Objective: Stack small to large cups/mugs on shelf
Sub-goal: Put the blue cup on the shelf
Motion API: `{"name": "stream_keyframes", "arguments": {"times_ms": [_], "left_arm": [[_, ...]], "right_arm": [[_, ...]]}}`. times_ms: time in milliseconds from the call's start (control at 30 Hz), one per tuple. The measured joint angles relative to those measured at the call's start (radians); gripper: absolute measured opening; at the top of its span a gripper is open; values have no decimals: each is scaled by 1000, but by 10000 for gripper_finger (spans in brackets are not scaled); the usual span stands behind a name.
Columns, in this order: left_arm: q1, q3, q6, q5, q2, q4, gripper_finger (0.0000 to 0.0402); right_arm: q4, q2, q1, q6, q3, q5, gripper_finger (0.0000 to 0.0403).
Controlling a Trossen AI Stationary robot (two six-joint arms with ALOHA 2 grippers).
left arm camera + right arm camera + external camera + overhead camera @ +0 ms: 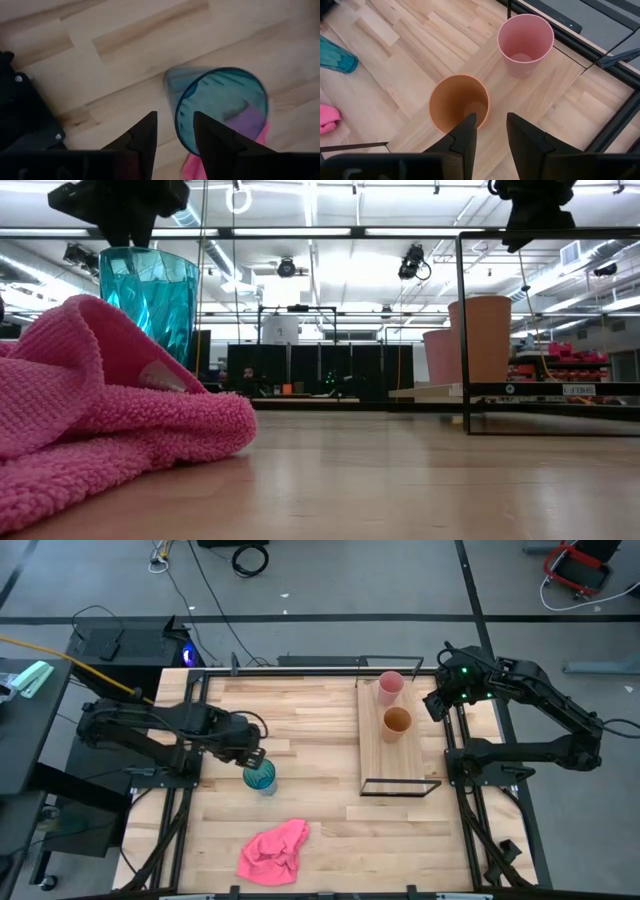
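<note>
Plank tabletop (pixel 320 730) carries a translucent teal tumbler (pixel 261 777) beneath the left gripper (pixel 172 142); right gripper (pixel 490 132) hovers near the pale shelf board (pixel 385 755); both fingers spread.

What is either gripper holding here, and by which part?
Nothing is held. The left gripper is open above the teal cup's rim, one finger on each side of its wall. The right gripper is open above the orange cup.

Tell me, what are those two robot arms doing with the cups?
The left gripper hovers with open jaws over the rim of the teal cup, which stands on the table by the pink cloth. The pink cup and orange cup stand apart on the shelf. The right gripper waits open above them.
</note>
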Motion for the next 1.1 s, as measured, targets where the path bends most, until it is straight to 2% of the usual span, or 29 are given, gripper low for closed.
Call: {"name": "stream_keyframes", "arguments": {"times_ms": [367, 833, 1100], "left_arm": [[0, 1, 51, 30, 85, 0, 158], [0, 0, 81, 37, 166, 42, 157], [0, 0, 85, 37, 192, 26, 137]], "right_arm": [[-1, 0, 0, 0, 0, 0, 115], [-3, 0, 0, -3, 0, -8, 115], [-9, 0, 0, -4, 0, -10, 115]]}}
